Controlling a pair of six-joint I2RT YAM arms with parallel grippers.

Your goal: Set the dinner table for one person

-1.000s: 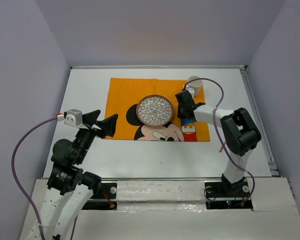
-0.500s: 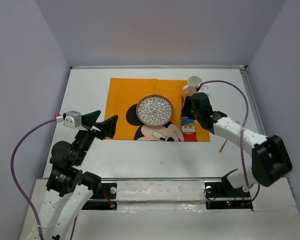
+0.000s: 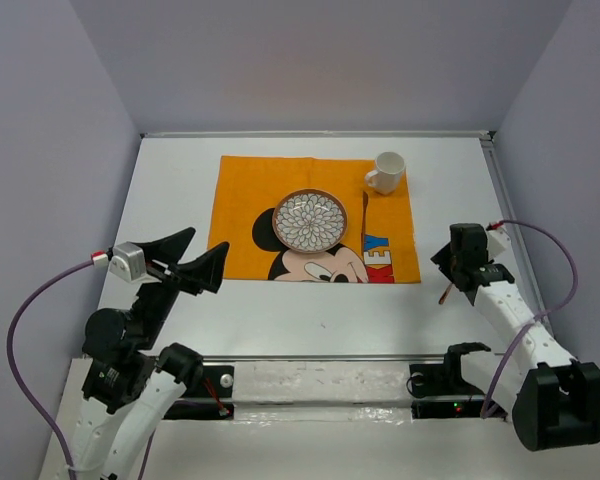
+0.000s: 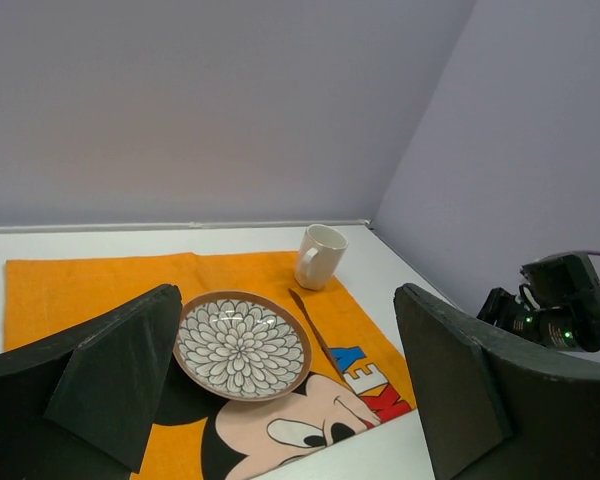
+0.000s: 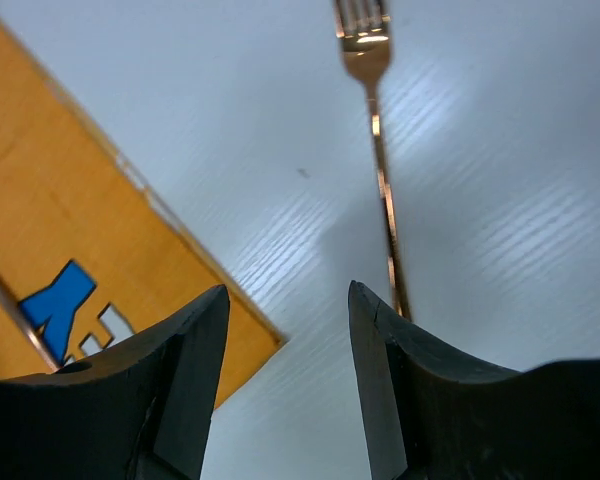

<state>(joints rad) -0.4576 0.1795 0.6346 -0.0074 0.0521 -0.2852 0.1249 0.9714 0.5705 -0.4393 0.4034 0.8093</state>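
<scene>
Hovering low at the right side of the dinner table (image 3: 280, 310), the right gripper (image 5: 288, 300) had its fingers parted with nothing between them, and there, on the bare white surface below, lay the copper fork (image 5: 378, 150), tines pointing away from the wrist camera. The handle ran in behind the right-hand finger in that view; whether the two touched could not be told. From above, the fork sat just off the near right corner of the orange Mickey Mouse cloth (image 3: 240, 190), apart from it. Over on the other side, the left gripper (image 3: 208, 241) hung above the table near the cloth's near left corner, fingers spread as wide as they go and gripping nothing. The table itself filled the whole floor of the scene, stretching from the arm bases out to the lilac back wall, with the cloth spread across its far middle. On that cloth stood a shallow plate (image 3: 310, 221) with a brown rim and a white petal pattern, set a little above Mickey's face. A slim copper knife (image 3: 365, 215) lay just right of the plate, lengthways, not touching it. A white mug (image 3: 388, 170) stood upright at the cloth's far right corner, handle turned to the left, just beyond the knife's far end.
</scene>
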